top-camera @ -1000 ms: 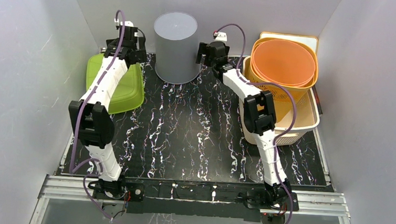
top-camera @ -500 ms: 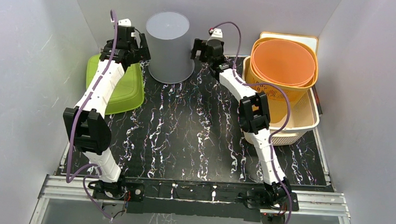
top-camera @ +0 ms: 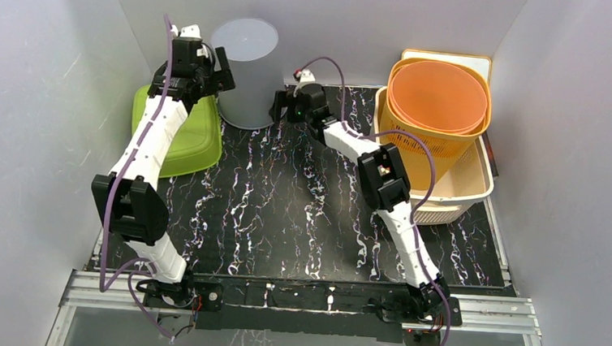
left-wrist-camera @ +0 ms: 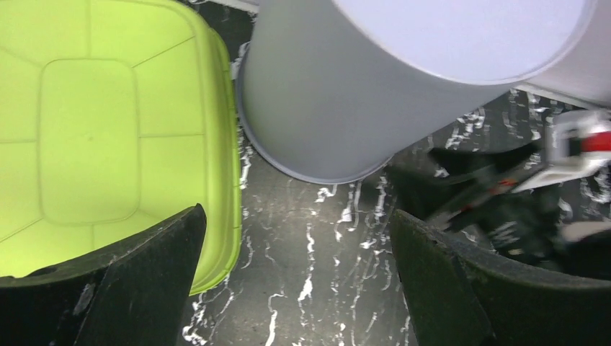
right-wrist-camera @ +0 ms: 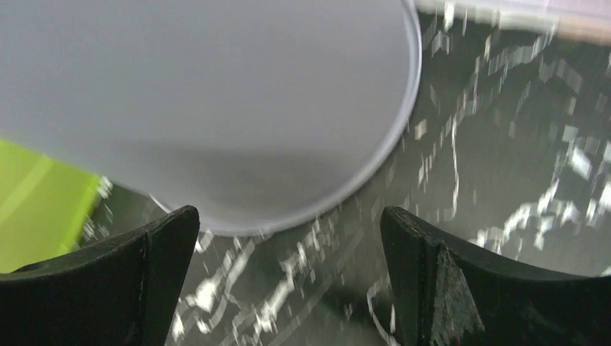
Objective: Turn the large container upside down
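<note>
Worktop (top-camera: 300, 205) with large container (top-camera: 245, 71) at 11 o'clock, closed end up.
Green tub (top-camera: 183, 132) lies at its 8 o'clock. My left tool (left-wrist-camera: 295, 213) stands wide at the container's 9 o'clock, my right tool (right-wrist-camera: 284, 216) wide at its 4 o'clock; neither holds anything.

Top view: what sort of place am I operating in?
Probably a lab test cell: plain white walls box in a black marbled table, with an aluminium rail along its near edge.
</note>
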Robot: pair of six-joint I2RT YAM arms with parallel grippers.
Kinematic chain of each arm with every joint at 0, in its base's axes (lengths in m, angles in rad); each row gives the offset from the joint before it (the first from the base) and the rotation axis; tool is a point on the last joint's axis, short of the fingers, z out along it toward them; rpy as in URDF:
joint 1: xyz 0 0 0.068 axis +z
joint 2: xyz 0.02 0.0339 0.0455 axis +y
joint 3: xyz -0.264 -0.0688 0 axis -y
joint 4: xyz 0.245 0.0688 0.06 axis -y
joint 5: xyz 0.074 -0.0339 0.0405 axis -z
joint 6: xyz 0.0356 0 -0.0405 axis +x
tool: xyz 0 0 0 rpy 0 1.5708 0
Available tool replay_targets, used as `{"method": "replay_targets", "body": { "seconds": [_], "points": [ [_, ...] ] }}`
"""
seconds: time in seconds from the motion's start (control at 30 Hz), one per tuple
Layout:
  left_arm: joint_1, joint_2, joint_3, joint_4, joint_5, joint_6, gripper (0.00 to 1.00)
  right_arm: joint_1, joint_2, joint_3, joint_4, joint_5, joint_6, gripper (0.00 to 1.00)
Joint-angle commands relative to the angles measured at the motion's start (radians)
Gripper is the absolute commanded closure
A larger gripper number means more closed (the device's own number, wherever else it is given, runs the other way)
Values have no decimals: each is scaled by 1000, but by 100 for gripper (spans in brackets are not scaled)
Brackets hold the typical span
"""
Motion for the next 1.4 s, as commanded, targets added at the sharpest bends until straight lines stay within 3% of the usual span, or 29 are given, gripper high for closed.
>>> {"method": "replay_targets", "body": {
  "seconds": [0.0, 0.23, 0.53, 0.7, 0.9, 1.13, 1.37],
  "points": [
    [4, -92, -24, 62, 173, -23, 2, -4, -226, -143, 65, 69, -50, 2],
    [5, -102, -118, 177, 373, -129, 2, -6, -439, -186, -60, 170, -105, 2],
    [5, -166, -338, 256, 435, -193, 2, -6, -668, -200, -226, 228, -159, 2],
    [5, -130, -436, 359, 466, -258, 2, -5, -789, -199, -300, 371, -210, 2],
    [3, -2, -351, 415, 441, -306, 2, -67, -853, -187, -385, 589, -256, 2],
    [3, 146, -239, 408, 380, -306, 2, -94, -919, -222, -637, 712, -138, 5],
    [6, 252, -138, 394, 332, -279, 2, -96, -1020, -296, -758, 810, -104, 8]
  ]
}}
